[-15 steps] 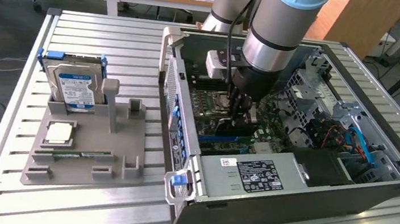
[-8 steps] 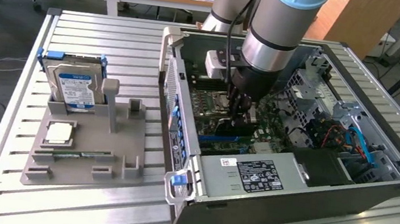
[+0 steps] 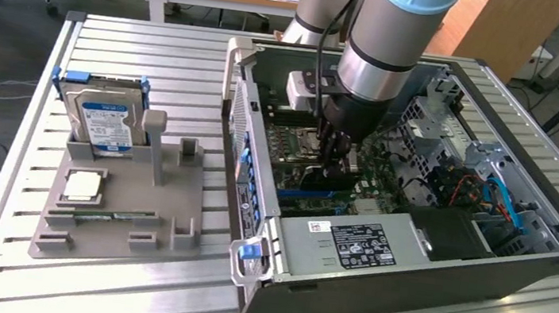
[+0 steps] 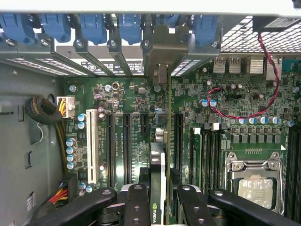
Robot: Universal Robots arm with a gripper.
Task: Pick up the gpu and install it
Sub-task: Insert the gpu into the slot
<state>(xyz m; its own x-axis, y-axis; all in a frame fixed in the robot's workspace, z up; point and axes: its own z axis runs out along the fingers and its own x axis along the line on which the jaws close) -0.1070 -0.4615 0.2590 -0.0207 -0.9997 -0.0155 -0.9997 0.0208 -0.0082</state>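
My gripper (image 3: pixel 339 154) hangs inside the open computer case (image 3: pixel 521 274), low over the green motherboard (image 3: pixel 297 147). Its fingers are shut on the gpu (image 4: pixel 159 188), a thin dark card held on edge. In the wrist view the black fingers (image 4: pixel 136 207) sit on either side of the card, and the card's thin edge runs forward over the motherboard's long black slots (image 4: pixel 126 146) toward the metal bracket (image 4: pixel 160 61) at the case's rear wall. In the exterior view the gpu (image 3: pixel 327 182) shows as a dark strip just under the fingers, close to the board.
On the exterior view's left, a grey holder (image 3: pixel 117 224) carries a blue-labelled hard drive (image 3: pixel 105 121), a square chip (image 3: pixel 81 185) and a green memory stick (image 3: pixel 102 215). Inside the case are a processor socket (image 4: pixel 254 186), a white slot (image 4: pixel 90 146), red-black wires (image 4: pixel 263 56) and blue rear latches (image 4: pixel 94 26).
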